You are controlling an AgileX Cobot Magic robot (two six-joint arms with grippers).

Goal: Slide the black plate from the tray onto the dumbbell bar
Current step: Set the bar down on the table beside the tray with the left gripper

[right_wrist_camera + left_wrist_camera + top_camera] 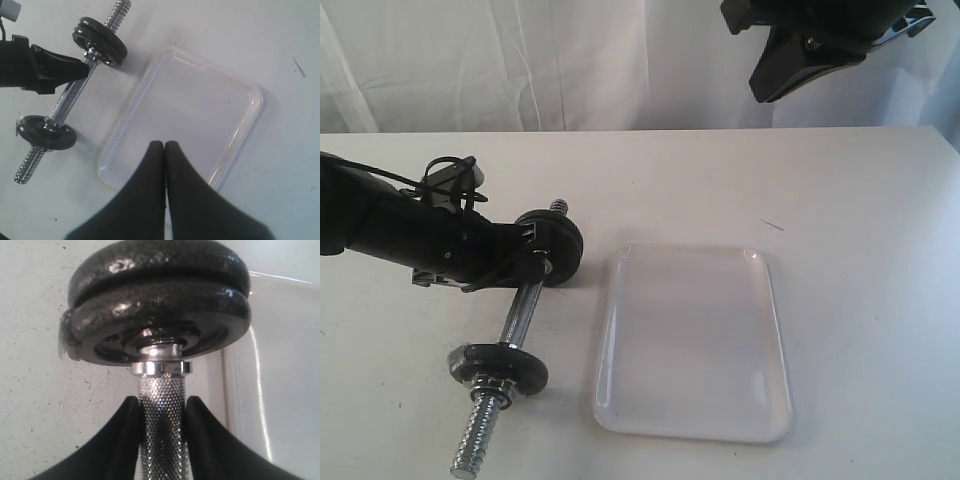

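Black plate [160, 262] looks already on the bar [523, 315], against a twin [200, 325] at the end toward the far edge of the table [880, 300]; tray [690, 340] bare; left gripper [161, 407] clamps the bar, right gripper [165, 146] pinched shut on nothing; no nut outside it, so tilting might slide it off.

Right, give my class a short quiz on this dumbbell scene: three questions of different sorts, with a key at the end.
1. True or false: a black plate lies in the tray.
2. Multiple choice: the left claw is A) open above the table, B) shut on the dumbbell bar, C) holding the tray's rim.
3. Fill in: the bar's end next to the left claw carries ___ black plates stacked together.
Key: 1 false; 2 B; 3 two.
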